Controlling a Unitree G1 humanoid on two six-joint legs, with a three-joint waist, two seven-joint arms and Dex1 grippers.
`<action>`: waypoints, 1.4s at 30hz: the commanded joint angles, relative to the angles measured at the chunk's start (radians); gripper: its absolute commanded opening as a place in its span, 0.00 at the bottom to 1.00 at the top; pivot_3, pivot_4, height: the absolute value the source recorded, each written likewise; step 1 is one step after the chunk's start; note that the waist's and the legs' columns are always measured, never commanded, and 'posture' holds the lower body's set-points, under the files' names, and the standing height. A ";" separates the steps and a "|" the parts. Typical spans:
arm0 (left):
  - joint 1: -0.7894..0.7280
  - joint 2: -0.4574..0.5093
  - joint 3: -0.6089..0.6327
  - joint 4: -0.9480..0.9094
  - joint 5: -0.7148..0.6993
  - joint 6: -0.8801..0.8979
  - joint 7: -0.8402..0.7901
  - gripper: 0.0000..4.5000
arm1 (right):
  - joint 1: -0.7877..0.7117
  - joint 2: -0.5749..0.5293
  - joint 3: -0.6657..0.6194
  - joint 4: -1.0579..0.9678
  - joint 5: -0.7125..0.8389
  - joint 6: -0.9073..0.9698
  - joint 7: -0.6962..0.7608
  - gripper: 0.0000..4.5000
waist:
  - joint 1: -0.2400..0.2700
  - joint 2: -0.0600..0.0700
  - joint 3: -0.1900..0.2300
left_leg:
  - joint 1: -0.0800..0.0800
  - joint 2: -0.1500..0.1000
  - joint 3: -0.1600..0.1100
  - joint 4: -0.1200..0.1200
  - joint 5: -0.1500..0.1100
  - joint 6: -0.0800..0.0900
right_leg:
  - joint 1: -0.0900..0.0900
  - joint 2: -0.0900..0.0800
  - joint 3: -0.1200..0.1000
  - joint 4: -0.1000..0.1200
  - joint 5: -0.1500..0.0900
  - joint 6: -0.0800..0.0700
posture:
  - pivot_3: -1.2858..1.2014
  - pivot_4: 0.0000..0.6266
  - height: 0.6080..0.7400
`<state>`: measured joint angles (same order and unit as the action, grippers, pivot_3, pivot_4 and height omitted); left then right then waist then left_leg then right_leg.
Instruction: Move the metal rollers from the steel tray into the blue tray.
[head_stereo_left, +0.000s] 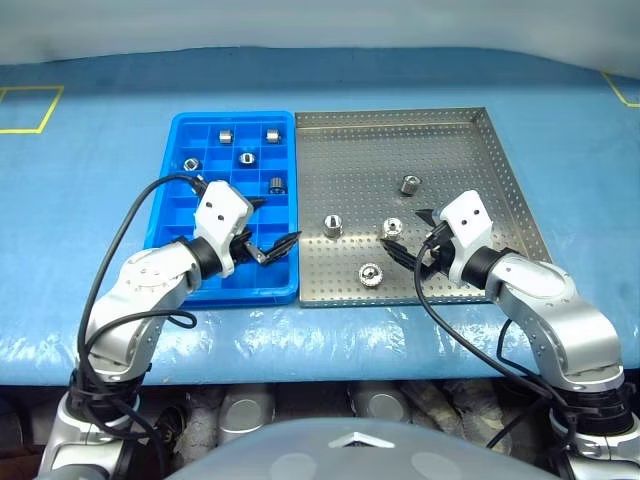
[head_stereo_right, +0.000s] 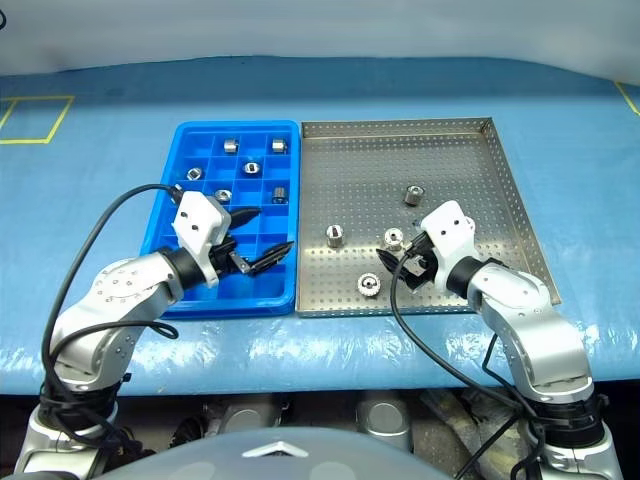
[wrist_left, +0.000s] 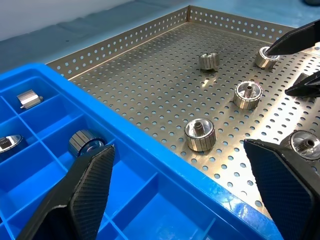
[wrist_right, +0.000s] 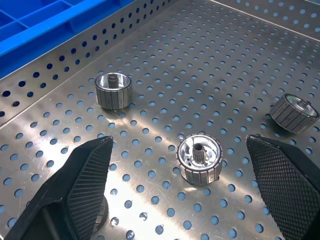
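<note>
Under the left tool (head_stereo_left: 275, 228), whose two black cross-hatched fingers (wrist_left: 87, 187) stand spread wide and hold nothing, lies the blue tray (head_stereo_left: 170, 205), a glossy moulded plastic rectangle divided by thin walls into small square compartments. Beyond that tool's tips, toward the far end of the tray, six of the metal rollers (head_stereo_left: 247, 157) sit singly in separate compartments: short shiny silver cylinders with ribbed sides and a central hole. The nearer compartments, beneath the tool itself, hold none that can be seen. Just past the left tool's right fingertip the blue rim meets the steel tray (head_stereo_left: 470, 150), the two trays lying side by side and touching along their long edges on a counter (head_stereo_left: 90, 300) covered in smooth blue sheet with a wrinkled, glossy front strip. The steel tray is a wide, shallow rectangle of dull silver metal, its floor and low upright rim pierced all over by a regular pattern of round holes. Four rollers rest on its floor, well apart from one another: one (head_stereo_left: 332, 226) between the two tools, one (head_stereo_left: 370, 274) near the front rim just left of the right tool (head_stereo_left: 407, 238), one (wrist_right: 199, 158) directly between that tool's fingers, standing on end with its bore facing up, and one (head_stereo_left: 410, 184) beyond the tool's tips, lying on its side. The right tool's textured black fingers (wrist_right: 85, 187) are likewise spread fully apart, hanging low over the perforated floor and gripping nothing.
</note>
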<state>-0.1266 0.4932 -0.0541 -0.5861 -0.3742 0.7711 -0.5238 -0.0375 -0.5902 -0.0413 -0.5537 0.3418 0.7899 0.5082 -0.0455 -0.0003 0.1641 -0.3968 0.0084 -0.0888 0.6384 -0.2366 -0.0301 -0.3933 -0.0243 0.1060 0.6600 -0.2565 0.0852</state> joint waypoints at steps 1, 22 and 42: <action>-0.014 -0.007 0.003 -0.008 -0.008 -0.018 0.003 1.00 | -0.014 -0.004 -0.018 -0.015 0.000 -0.005 -0.009 1.00 | 0.000 0.000 0.000 | 0.000 0.000 0.000 0.000 0.000 0.000 | 0.000 0.000 0.000 0.000 0.000 0.000 | 0.51 0.24 1.00; -0.040 -0.027 -0.134 0.016 0.049 0.021 0.048 1.00 | -0.004 0.020 0.015 -0.047 -0.002 0.005 -0.054 1.00 | -0.001 0.000 0.000 | 0.000 0.000 0.000 0.000 0.000 0.000 | 0.000 0.000 0.000 0.000 0.001 -0.001 | 0.51 0.24 1.00; -0.444 -0.334 -0.330 0.320 0.208 0.440 0.256 1.00 | 0.021 0.065 0.028 -0.107 -0.021 -0.015 -0.109 1.00 | -0.035 0.000 0.000 | -0.002 -0.001 -0.001 0.004 0.000 0.000 | 0.000 0.001 0.000 0.001 0.000 0.003 | 0.48 0.24 1.00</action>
<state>-0.5462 0.1617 -0.3893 -0.2650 -0.1687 1.1937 -0.2695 -0.0147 -0.5316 0.0008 -0.6153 0.3207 0.7951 0.4069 -0.0800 -0.0002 0.1640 -0.3989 0.0077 -0.0897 0.6424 -0.2369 -0.0296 -0.3931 -0.0233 0.1065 0.6610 -0.2561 0.0878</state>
